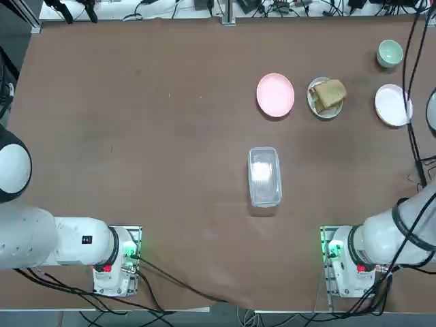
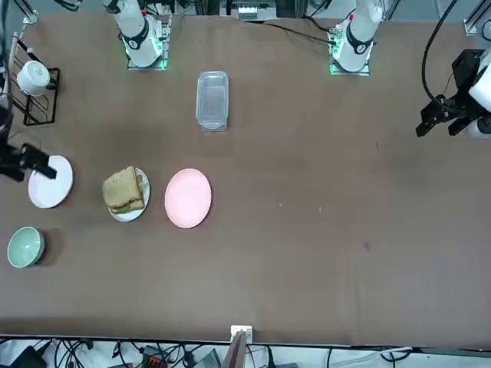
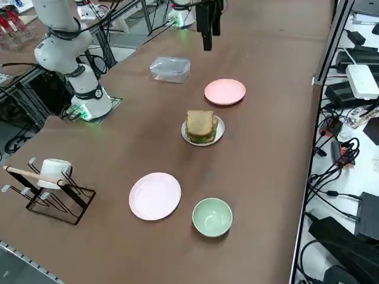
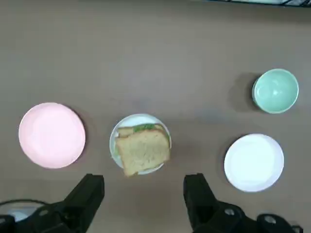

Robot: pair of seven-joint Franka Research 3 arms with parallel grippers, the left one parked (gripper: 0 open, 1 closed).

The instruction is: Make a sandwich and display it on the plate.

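On the brown desk [image 1: 136, 136], toward the far right from the robot's side, the sandwich [image 1: 330, 94] sits on the small white plate [image 1: 317, 105]: toasted bread on top, green lettuce showing at the edge, w/ the slices a bit askew so one corner overhangs the rim. It's between the pink plate [image 1: 275, 95] and another pale plate [image 1: 392, 105], apart from both, w/ a green bowl [image 1: 390, 53] further back. That spot makes sense as the display place: the plate is barely bigger than a slice, so the food covers most of it.

Right pincer [image 4: 143, 187] hangs above the desk, pointing down, fingers [image 4: 90, 191] spread wide and nothing between them; in the wrist view the sandwich lies just beyond the fingertips, roughly centred in the gap. Judging by that, the arm is clear of the food, not gripping it. The wide spread fits a release or a neutral pose, can't tell which.

A clear lidded box [image 1: 264, 176] sits mid-desk, well apart from the plates; contents unclear. At the robot's right edge a wire rack [image 3: 56, 195] holds a white cup [image 3: 54, 171], not involved.

Task looks essentially done: stack assembled and resting on the plate. Only risk I'd flag is the skewed top slice, which could slide if bumped.
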